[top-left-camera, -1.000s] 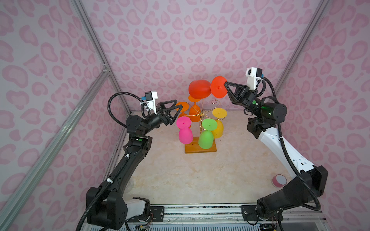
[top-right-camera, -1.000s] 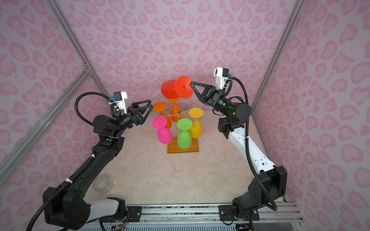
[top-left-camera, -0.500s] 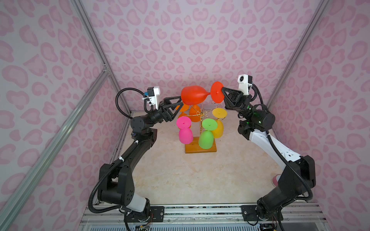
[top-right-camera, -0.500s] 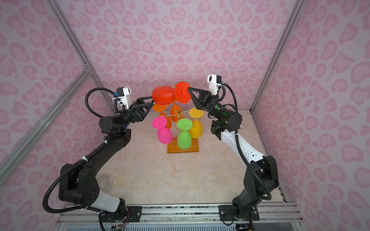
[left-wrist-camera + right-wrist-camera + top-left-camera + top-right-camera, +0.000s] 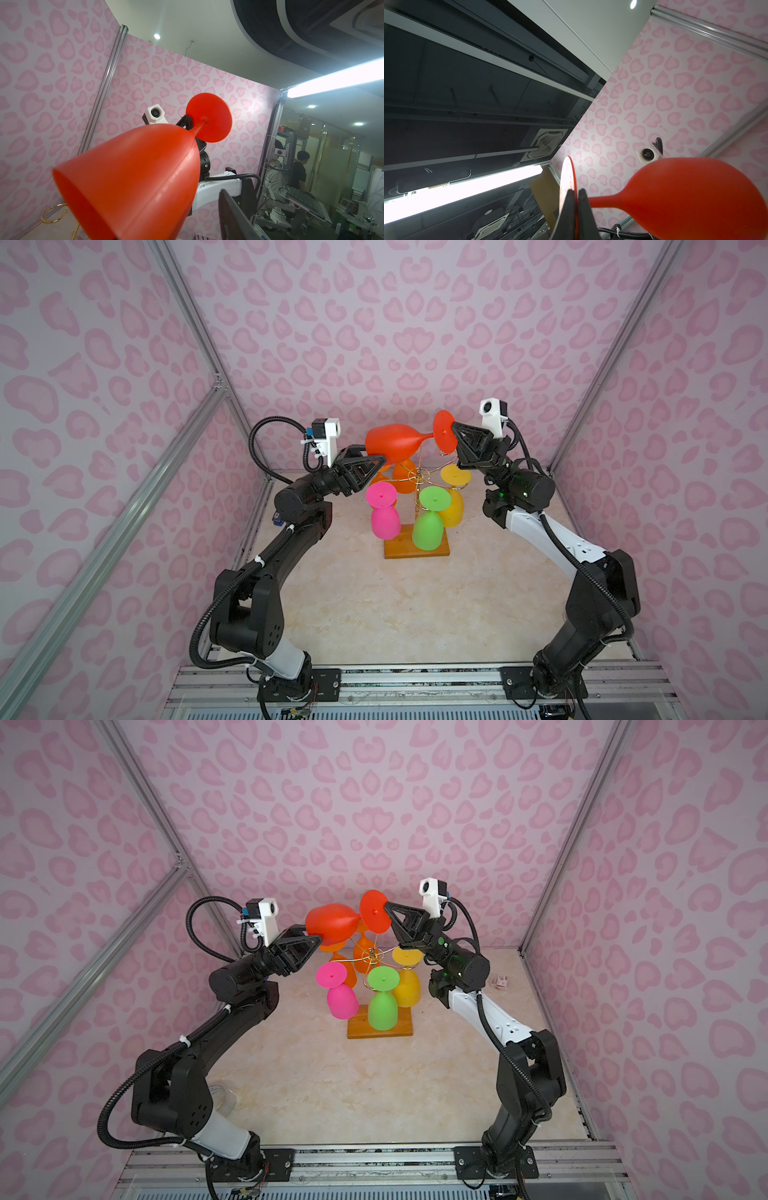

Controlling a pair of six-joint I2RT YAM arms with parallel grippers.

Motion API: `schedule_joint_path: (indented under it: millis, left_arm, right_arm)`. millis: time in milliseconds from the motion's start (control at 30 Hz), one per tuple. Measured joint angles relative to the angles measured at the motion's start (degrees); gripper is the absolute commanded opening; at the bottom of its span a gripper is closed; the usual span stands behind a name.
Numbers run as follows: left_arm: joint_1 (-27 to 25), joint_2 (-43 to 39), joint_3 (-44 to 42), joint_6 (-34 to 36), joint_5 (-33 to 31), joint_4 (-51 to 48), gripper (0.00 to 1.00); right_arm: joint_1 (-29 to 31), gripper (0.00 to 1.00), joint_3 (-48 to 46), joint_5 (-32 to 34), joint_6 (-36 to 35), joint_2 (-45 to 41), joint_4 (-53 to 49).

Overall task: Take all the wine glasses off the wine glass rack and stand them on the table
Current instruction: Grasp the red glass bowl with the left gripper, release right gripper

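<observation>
Two arms frame the scene. On the left, the heart-patterned left wall point(image 5: 104, 448) and its metal post close in beside the left arm. The marbled table point(image 5: 374, 614) lies bare across its broad front stretch, between the arm bases and up to the front rail point(image 5: 415, 676).

The left gripper point(image 5: 376, 466) reaches the rim end of the red wine glass point(image 5: 392, 443). Its jaws straddle the bowl, but I cannot tell whether they press it.

That one red wine glass lies sideways in the air above the wine glass rack point(image 5: 399, 549), off its hooks, with the bowl leftward and the foot rightward.

Five glasses hang bowl-down from the gold arms beneath it:
- two orange glasses point(image 5: 405, 479) at the back, partly hidden
- one pink glass point(image 5: 385, 522)
- one green glass point(image 5: 427, 533)
- one yellow glass point(image 5: 455, 510)

One empty gold curl point(image 5: 53, 214) shows in the left wrist view.

The right gripper point(image 5: 454, 426) is pinched together on the red glass's foot disc, with its fingers point(image 5: 566, 207) on either face. The right wall point(image 5: 665, 448) stands near the right arm's outer side.
</observation>
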Motion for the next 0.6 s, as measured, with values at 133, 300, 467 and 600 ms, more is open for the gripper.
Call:
schedule_joint_path:
  millis: [133,300,467,600]
  left_arm:
    - [-0.2,0.0,0.0,-0.6,0.2,0.0,0.27]
    - [-0.5,-0.2,-0.5,-1.0,0.3,2.1,0.12]
    - [-0.8,-1.0,-1.0,-1.1,0.6,2.6,0.03]
    - [-1.6,-1.9,-1.0,-1.1,0.9,2.2,0.03]
  right_arm:
    - [0.0,0.0,0.0,0.1,1.0,0.2,0.3]
    - [-0.3,0.0,-0.2,1.4,1.6,0.5,-0.8]
    - [-0.9,0.03,-0.5,2.1,2.1,1.2,-3.8]
    - [-2.2,0.2,-1.0,0.6,2.0,0.8,-3.7]
